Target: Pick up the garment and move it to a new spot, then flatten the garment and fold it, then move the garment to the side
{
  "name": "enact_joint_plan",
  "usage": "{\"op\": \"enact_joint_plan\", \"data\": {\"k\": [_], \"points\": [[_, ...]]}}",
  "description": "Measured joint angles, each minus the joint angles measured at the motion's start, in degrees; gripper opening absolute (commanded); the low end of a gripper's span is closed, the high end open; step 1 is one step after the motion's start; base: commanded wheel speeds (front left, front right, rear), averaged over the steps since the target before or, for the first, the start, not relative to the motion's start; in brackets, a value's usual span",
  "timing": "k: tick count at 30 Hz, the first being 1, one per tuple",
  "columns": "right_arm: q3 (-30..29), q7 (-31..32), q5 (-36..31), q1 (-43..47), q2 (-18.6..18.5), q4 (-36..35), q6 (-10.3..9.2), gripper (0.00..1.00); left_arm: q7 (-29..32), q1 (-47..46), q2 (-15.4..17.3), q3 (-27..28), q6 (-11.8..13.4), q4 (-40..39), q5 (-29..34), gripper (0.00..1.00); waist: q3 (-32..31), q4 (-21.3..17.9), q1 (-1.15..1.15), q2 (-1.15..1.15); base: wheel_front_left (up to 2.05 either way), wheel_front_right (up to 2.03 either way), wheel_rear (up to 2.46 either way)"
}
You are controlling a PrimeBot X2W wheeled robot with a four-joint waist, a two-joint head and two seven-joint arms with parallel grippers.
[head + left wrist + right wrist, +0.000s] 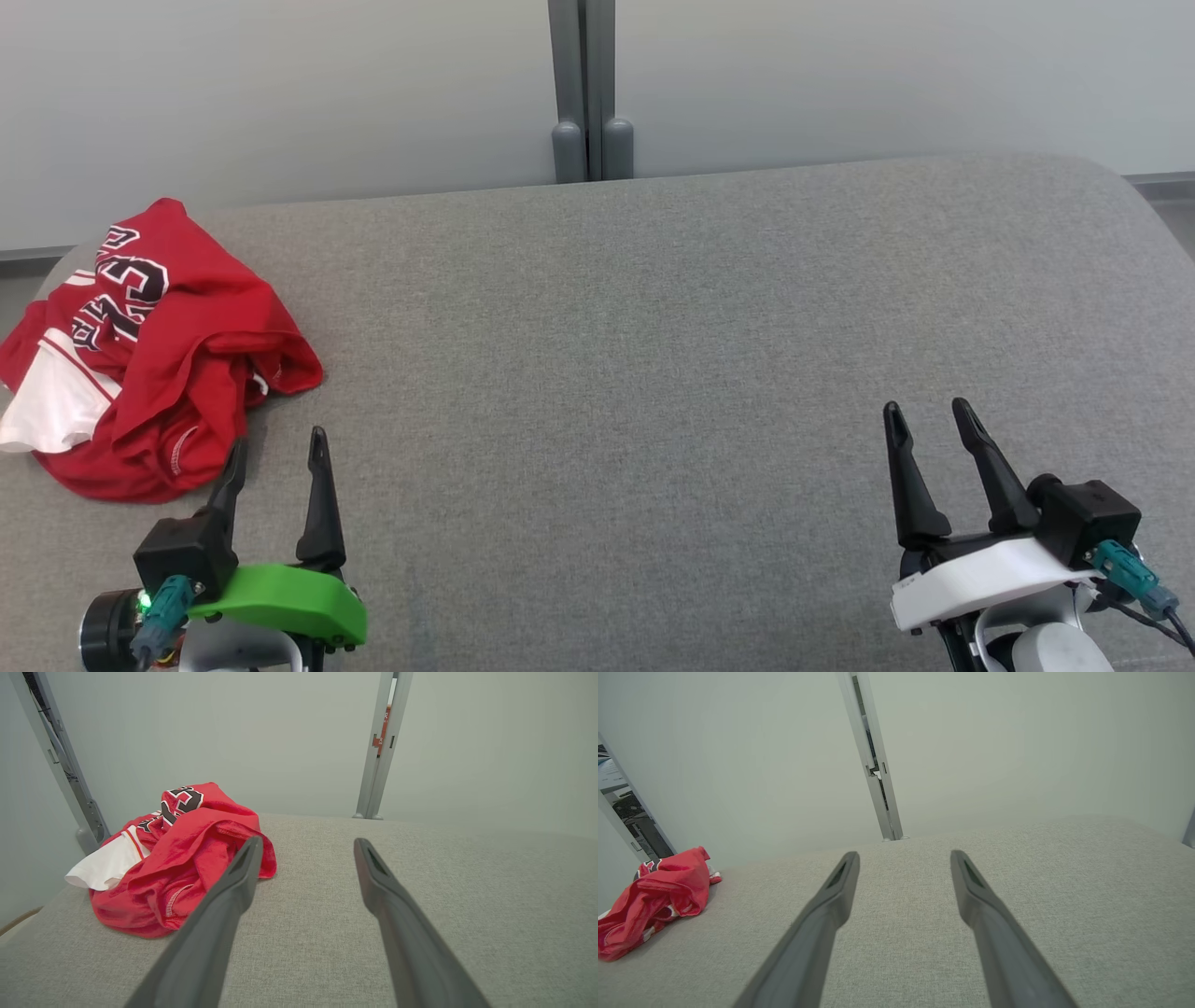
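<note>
The garment (159, 355) is a red jersey with black-and-white lettering and a white part, lying crumpled at the far left of the grey cushioned surface (653, 355). My left gripper (278, 448) hovers open just to the right of and nearer than the heap, with nothing between its fingers. In the left wrist view the garment (182, 858) lies ahead and left of the left gripper (306, 847), whose left finger (233, 882) overlaps the cloth's edge in the picture. My right gripper (929, 415) stands open at the lower right, far from the garment (658, 896).
Pale wall panels rise behind the surface, joined by a grey post (588, 93) at the middle back. The surface's rounded edges run close to the garment on the left and curve off at the far right. Bare grey fabric stretches between the two grippers.
</note>
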Motion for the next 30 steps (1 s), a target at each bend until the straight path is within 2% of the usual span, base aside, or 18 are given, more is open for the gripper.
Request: {"op": "enact_joint_plan", "data": {"k": [10,30], "points": [[-0.65,-0.19,-3.38,0.18,-0.02,-0.14,0.01,1.0,0.33,0.27,0.54,-0.65,0.62,-1.2,3.37,1.0,-0.07,0.13,0.0,0.0,0.0,0.0,0.0],[-1.41,0.81,-3.22,0.27,-0.03,0.1,0.01,1.0,0.96,0.37,1.25,-1.08,1.23,-1.11,2.8,1.0,-0.14,-0.03,0.0,0.0,0.0,0.0,0.0]]}}
